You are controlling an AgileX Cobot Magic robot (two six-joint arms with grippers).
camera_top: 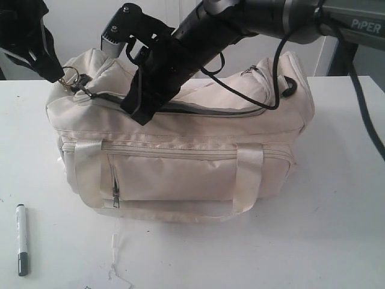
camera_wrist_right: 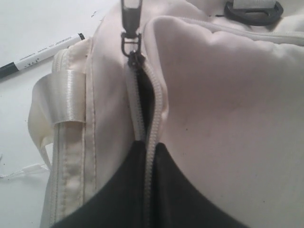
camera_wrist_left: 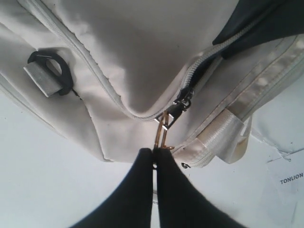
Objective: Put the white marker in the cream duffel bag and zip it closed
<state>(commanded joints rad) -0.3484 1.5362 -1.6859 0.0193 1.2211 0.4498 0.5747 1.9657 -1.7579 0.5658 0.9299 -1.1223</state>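
- A white desk (camera_top: 337, 229) is carrying everything.
- At the front left, the white marker (camera_top: 21, 239) is lying flat with its dark cap forward, outside the bag and well apart from it.
- The cream duffel bag (camera_top: 180, 174) is sitting mid-desk, its top zip (camera_top: 234, 112) gaping.
- The right tool (camera_wrist_right: 146, 151) is crossing over the opening, its fingers pressed together on the zip's edge.
- At the bag's left end, the left tool (camera_wrist_left: 155, 151) is pinching the gold zip pull (camera_wrist_left: 163, 126).

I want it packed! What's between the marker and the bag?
Nothing: in the exterior view, only bare table separates the white marker from the cream duffel bag.
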